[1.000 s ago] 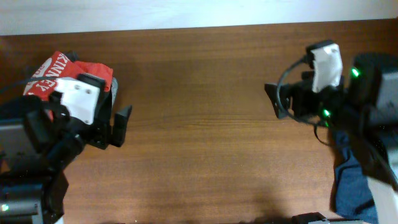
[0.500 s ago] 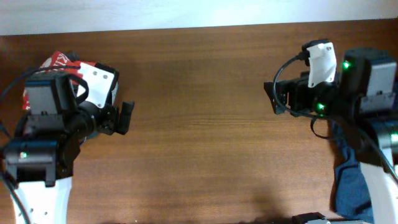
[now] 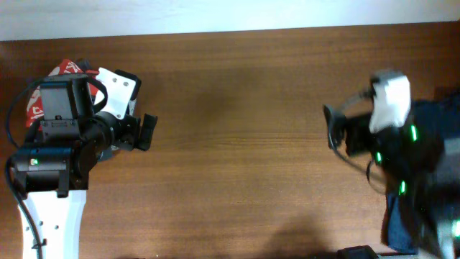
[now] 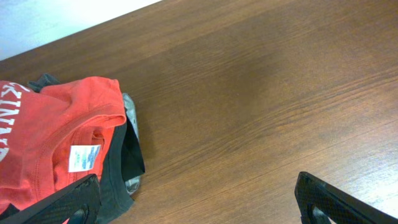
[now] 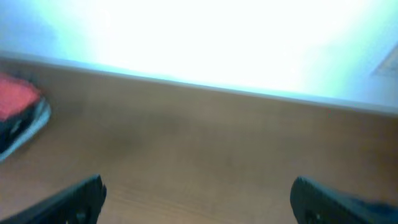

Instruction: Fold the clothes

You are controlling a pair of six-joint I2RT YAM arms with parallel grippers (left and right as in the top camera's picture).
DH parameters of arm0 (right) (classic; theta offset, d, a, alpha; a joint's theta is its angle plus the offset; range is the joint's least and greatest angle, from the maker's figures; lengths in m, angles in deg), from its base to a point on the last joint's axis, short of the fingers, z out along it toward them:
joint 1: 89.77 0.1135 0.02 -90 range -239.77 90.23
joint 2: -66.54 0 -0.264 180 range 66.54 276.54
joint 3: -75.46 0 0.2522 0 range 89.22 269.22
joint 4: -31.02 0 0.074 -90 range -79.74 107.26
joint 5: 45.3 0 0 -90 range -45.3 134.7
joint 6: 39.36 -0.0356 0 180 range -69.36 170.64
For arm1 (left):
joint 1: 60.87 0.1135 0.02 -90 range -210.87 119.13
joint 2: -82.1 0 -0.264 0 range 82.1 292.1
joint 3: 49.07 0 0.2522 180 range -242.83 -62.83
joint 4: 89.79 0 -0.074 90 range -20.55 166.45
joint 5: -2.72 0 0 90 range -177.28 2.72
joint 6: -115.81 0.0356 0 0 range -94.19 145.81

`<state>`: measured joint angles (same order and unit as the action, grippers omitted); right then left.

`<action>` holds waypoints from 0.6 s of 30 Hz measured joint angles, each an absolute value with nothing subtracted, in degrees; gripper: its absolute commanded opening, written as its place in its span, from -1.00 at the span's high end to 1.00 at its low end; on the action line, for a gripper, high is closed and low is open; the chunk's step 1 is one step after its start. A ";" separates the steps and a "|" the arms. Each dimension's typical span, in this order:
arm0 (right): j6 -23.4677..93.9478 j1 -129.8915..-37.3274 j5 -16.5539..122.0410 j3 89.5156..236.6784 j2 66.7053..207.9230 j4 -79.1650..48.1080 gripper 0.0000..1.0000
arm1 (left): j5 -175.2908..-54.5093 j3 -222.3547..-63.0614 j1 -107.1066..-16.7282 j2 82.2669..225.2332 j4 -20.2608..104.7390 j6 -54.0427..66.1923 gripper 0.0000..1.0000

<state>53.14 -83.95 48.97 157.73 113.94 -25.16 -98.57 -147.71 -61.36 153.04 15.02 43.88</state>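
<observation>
Overhead: orange-red T-shirt (image 3: 63,72) lies bunched at the left end of the bench (image 3: 230,108). The navy garment (image 3: 399,221) is heaped at right. Nothing folded yet.
Left wrist: left pincer (image 4: 199,205) apart, empty, beside the red heap.
Right wrist: blurred; right pincer (image 5: 199,199) apart, empty.

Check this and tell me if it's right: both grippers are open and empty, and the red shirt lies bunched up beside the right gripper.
One thing is wrong: the red shirt lies bunched up beside the left gripper, not the right gripper, as the overhead view shows. The rest stands: both grippers are open and empty.
</observation>
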 measured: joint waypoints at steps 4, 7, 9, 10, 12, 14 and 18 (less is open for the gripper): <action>53.51 -83.95 46.37 142.02 100.45 -21.90 -0.98 | -98.55 -147.71 -61.36 153.04 14.99 43.88 -0.99; 53.62 -83.95 45.61 130.19 91.60 -19.26 -0.98 | -98.53 -147.71 -61.36 153.06 14.93 43.88 -0.98; 53.62 -83.95 45.52 123.42 85.24 -17.07 -0.98 | -98.38 -147.71 -61.36 153.04 14.84 43.90 -0.99; 53.62 -83.95 45.54 121.16 82.88 -16.13 -0.98 | -98.35 -147.71 -61.36 153.04 15.10 43.88 -0.98; 53.62 -83.95 45.63 117.01 78.14 -15.30 -0.98 | -98.33 -147.69 -61.36 153.13 14.99 43.88 -0.98; 53.60 -83.95 46.20 111.44 73.13 -14.45 -0.98 | -98.35 -147.71 -61.36 153.13 14.97 43.88 -0.98; 53.64 -83.95 47.33 103.24 68.08 -10.05 -0.98 | -98.35 -147.71 -61.36 153.15 14.93 43.88 -0.99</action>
